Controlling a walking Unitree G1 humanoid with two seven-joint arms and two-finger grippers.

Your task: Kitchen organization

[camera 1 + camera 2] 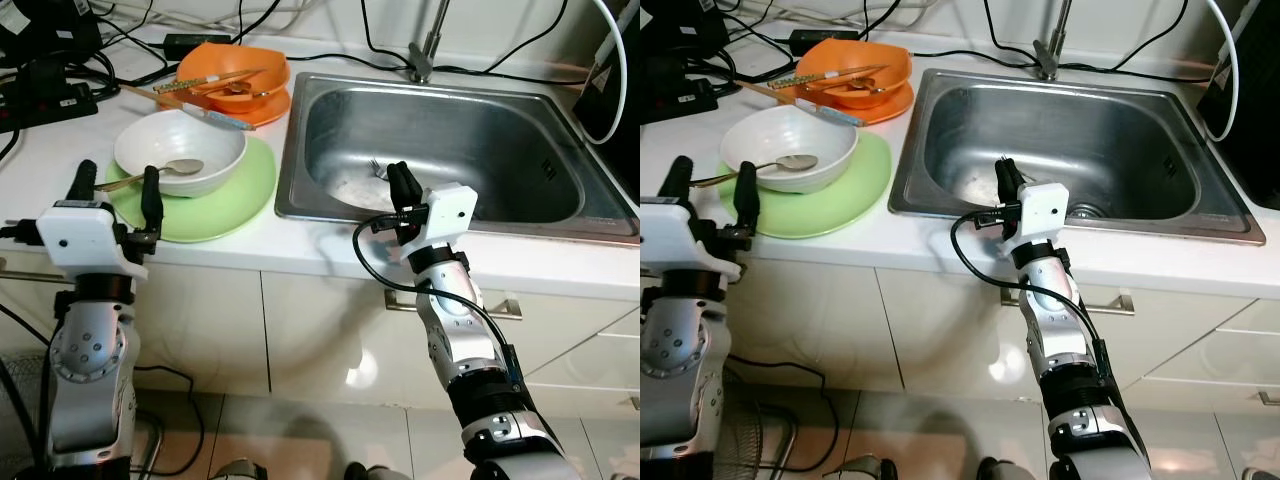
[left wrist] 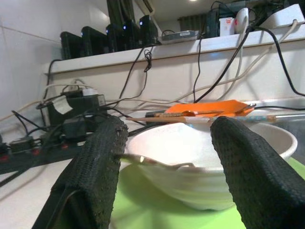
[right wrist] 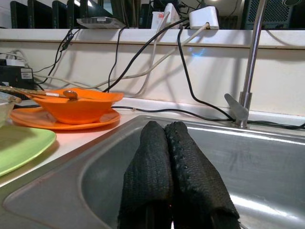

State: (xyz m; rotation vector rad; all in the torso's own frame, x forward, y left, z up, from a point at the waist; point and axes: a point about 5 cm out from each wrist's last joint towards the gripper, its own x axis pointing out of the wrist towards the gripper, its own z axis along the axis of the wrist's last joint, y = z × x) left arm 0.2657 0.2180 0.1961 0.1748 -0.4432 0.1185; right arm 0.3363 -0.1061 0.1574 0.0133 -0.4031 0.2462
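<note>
— Where are the grippers?
— The left gripper (image 1: 118, 185), fingers spread wide, sits at the counter edge facing the white bowl (image 1: 180, 151), empty. The right gripper (image 1: 400, 182), fingers pressed together, hangs over the sink (image 1: 520, 110) rim.
— And the dishes?
— The bowl holds a spoon (image 1: 172, 169) on a green plate (image 1: 225, 205); behind stands an orange bowl (image 1: 235, 72) on its orange plate (image 1: 262, 108).

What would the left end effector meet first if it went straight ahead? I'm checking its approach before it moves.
Probably the white bowl: the open left end effector points at it from the counter edge, the bowl sitting on the green plate.
</note>
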